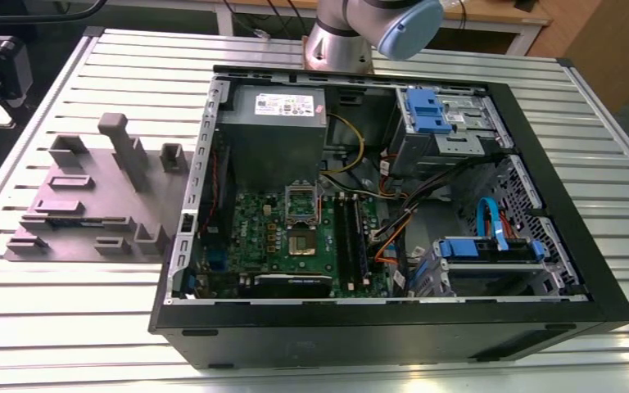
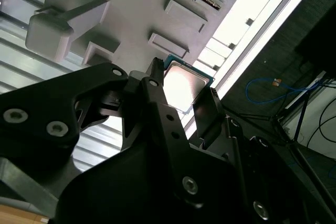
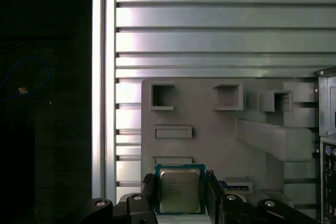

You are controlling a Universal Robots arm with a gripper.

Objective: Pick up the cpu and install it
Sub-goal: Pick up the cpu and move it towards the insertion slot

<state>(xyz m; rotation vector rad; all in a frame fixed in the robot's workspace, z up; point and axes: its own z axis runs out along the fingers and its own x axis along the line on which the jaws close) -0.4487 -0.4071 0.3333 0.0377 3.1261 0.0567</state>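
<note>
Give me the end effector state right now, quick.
The end effector is closed on the cpu, gripping it by two opposite edges.

We found the tray [image 1: 74, 196] on the table [image 1: 63, 315], at the exterior view's left of the case [image 1: 380, 332]; the gripper [image 3: 181, 192] clasped the cpu [image 2: 184, 85].

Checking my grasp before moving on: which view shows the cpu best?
First wrist view: the cpu faces the camera squarely, its metal top clear, held in the gripper. The second wrist view shows it aslant, washed by glare, its edges hidden by the gripper.
</note>
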